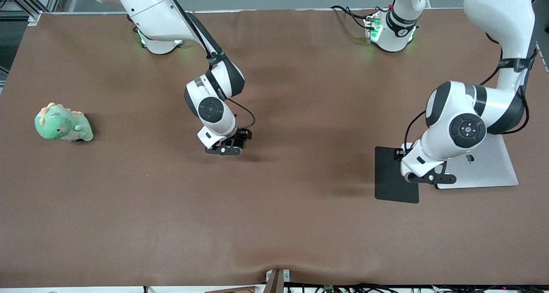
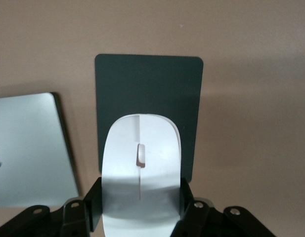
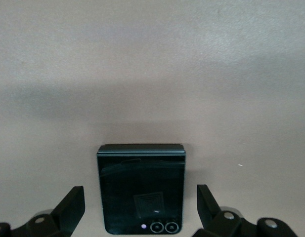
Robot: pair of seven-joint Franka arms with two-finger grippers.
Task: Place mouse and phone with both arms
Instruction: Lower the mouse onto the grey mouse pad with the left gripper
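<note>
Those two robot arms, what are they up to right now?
The left claw is shut on the white mouse and holds it over the black pad, which lies beside the silver laptop at the left arm's end of the table. The right claw is open near the middle of the table, its fingers on either side of the black phone, apart from it. A green plush dinosaur sits untouched at the right arm's end.
</note>
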